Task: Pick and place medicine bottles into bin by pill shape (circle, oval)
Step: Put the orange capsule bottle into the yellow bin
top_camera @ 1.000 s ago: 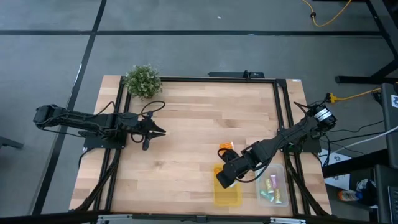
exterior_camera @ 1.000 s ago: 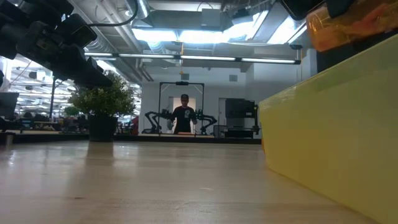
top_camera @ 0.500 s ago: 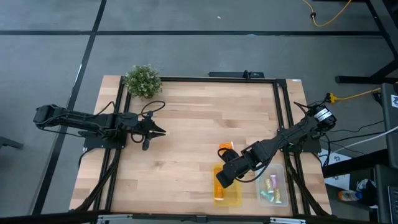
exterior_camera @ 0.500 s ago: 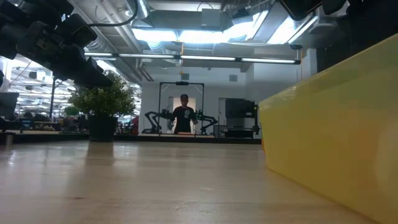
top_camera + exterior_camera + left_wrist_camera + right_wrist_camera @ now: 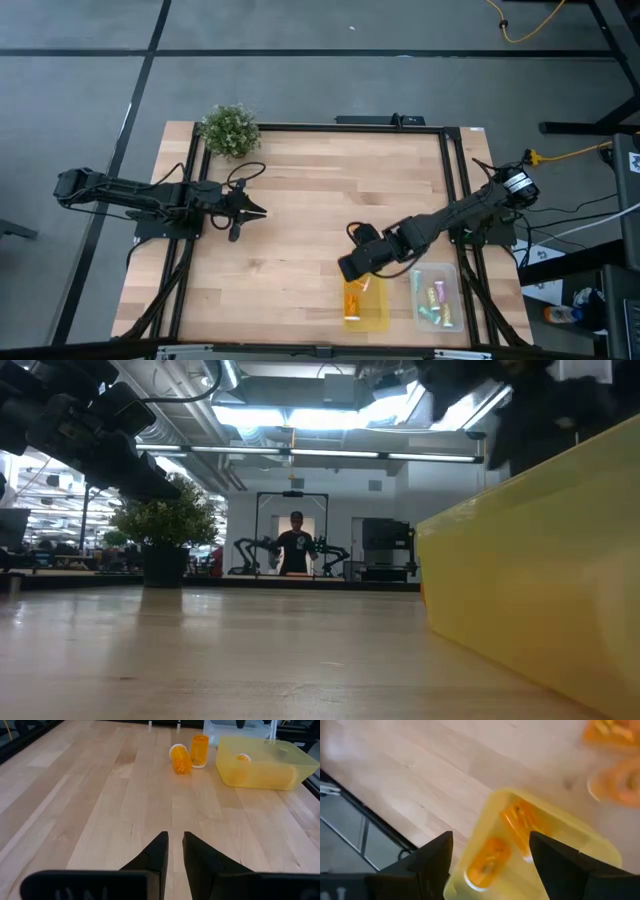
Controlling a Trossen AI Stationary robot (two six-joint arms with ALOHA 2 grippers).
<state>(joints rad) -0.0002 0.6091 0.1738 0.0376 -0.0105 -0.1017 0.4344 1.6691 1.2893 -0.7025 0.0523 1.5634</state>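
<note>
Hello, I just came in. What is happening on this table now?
The robot sorts small medicine bottles into two bins. The right gripper, fingers open and empty, is above the translucent yellow bin, which holds orange bottles. The clear bin beside it holds coloured bottles. Two orange bottles remain on the wooden table. The left gripper waits, nearly shut.

Both robot arms were dark, almost black, and made of long thin parts joined together. The left arm [image 5: 130,193] had a thin black cable looping near its front end. The right arm [image 5: 455,214] had a round black and white part near its base. Each pincer had two flat, dark, pointed fingers, like the left pincer's fingers [image 5: 156,856].
</note>
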